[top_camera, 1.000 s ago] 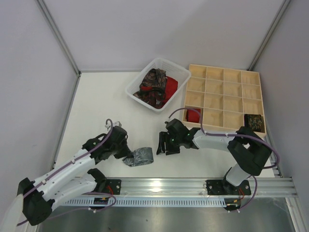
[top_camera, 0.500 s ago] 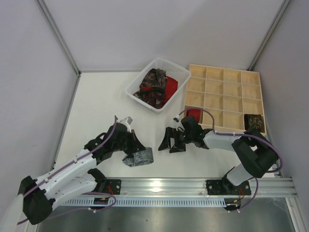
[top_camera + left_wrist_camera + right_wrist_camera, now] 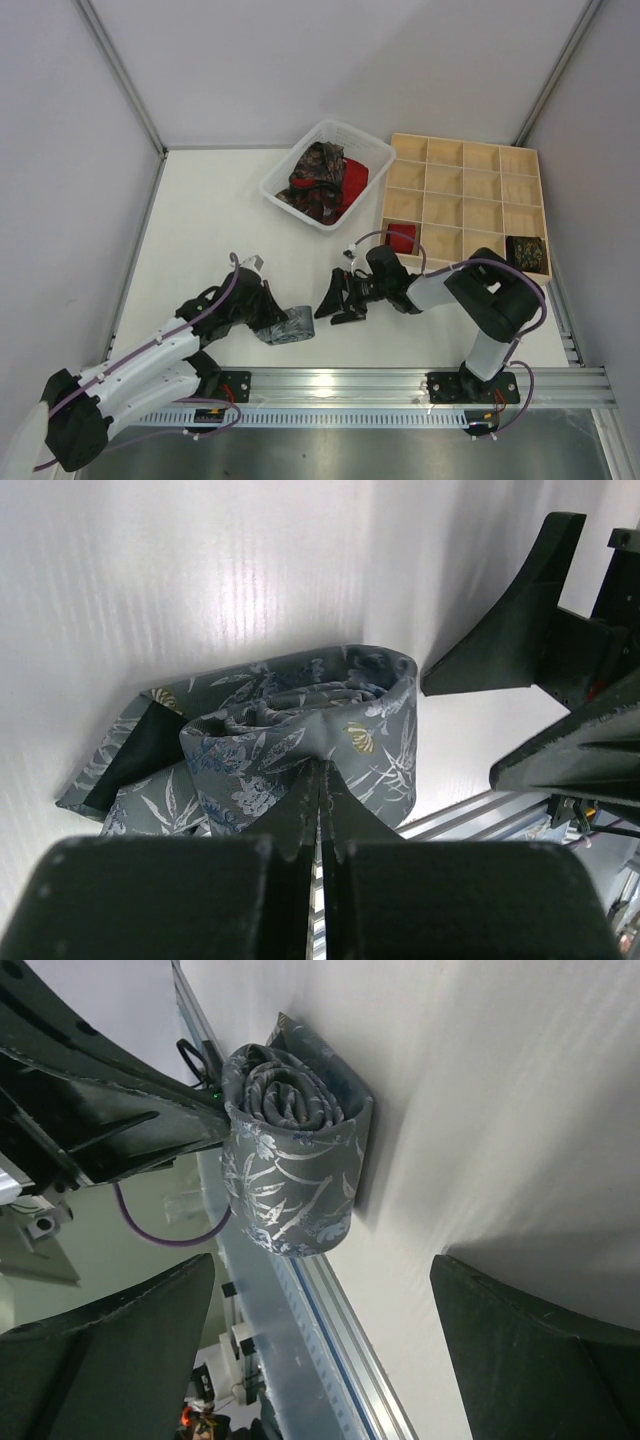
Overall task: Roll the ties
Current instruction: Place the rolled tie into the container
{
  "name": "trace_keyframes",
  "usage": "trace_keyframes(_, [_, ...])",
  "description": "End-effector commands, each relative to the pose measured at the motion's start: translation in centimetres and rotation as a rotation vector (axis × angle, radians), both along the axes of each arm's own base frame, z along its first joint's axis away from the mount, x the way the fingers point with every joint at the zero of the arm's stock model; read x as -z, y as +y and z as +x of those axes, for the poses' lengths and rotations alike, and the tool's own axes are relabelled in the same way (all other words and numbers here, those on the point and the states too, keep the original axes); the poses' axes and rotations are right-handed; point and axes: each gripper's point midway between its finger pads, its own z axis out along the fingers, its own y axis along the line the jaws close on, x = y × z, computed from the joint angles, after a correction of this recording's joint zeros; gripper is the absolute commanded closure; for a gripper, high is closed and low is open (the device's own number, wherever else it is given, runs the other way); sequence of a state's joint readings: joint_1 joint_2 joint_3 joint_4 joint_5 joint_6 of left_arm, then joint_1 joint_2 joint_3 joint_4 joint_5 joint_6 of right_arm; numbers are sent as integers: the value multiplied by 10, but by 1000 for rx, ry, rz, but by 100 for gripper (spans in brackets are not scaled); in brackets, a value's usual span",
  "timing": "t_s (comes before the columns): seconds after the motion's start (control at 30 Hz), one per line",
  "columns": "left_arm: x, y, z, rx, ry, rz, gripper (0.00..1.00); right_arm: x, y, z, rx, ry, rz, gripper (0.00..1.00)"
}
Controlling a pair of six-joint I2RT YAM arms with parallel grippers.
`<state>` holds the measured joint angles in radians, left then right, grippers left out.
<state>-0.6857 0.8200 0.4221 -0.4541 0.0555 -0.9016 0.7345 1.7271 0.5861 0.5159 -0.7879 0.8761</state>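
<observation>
The top external view looks steeply down from above and behind the arm bases (image 3: 225,385) and takes in the whole tabletop (image 3: 200,220). The left wrist camera sits close behind the left end effector (image 3: 320,780) and faces the grey tie roll (image 3: 300,720). The right wrist camera looks back at that roll from the opposite side, out between the right end effector (image 3: 320,1350) fingers. All three views share the roll.

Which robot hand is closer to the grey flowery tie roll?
Left. The left gripper is shut with its tips against the grey tie roll; the right gripper hangs open just to its right, not touching.
</observation>
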Motion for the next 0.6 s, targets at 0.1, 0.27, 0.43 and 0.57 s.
trace_keyframes(0.1, [10,10,-2,-53,-1,2,100,-10,33,-2,-31,7,72,0])
trace_keyframes(0.27, [14,14,-3,-64,-1,12,100,4,46,-4,11,59,24,0])
trace_keyframes(0.43, [18,17,-5,-72,5,24,100,21,53,-6,40,85,-49,1])
trace_keyframes(0.57, [25,26,-6,-107,9,52,100,33,55,-9,58,98,-96,2])
